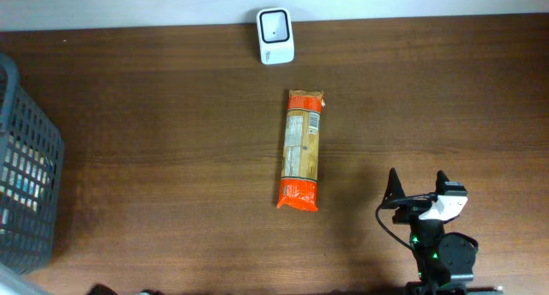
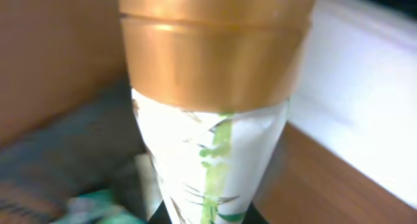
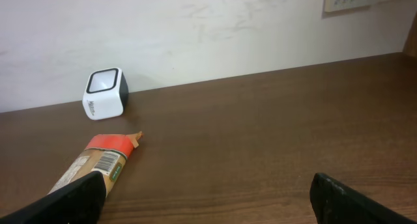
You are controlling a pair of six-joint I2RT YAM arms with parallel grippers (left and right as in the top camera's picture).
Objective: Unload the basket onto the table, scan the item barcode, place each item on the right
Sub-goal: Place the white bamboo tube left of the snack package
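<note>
Wooden table [image 1: 171, 115], long tan packet [image 1: 301, 149], orange ends, barcode [image 3: 112, 163] upward

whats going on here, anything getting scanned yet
Not yet. A long orange-ended packet lies flat mid-table, short of the white scanner, with nothing touching it. The right fingers are wide open and empty near the table's front edge, pointing toward the back wall, right of the packet. The left fingers are closed, apparently on a white-and-green pack with a gold band that fills their camera. A grey basket sits at the table's left edge.
</note>
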